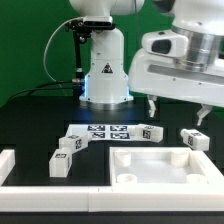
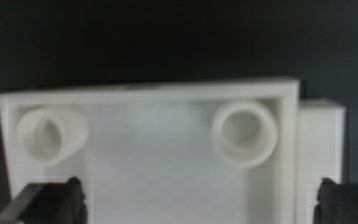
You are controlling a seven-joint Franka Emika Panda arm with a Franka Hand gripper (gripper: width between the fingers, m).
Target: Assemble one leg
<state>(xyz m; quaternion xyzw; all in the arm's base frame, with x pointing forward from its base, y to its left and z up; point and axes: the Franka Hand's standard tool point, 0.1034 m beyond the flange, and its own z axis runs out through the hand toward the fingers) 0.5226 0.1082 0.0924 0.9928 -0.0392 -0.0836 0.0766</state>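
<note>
Closest lies the panel (image 1: 160,168), holes up, on the dark surface (image 1: 30,120). From the exterior view's left come a leg (image 1: 62,163), a second leg (image 1: 72,144) just behind it, the marker board (image 1: 100,131), a third leg (image 1: 150,133) just beside its end, and a fourth leg (image 1: 193,139) past the panel's far corner. Over the panel hangs the pincer (image 1: 177,110), spread and empty. Each leg looks light, stiff and smooth; I would pinch it across its flat sides, mid-length.
</note>
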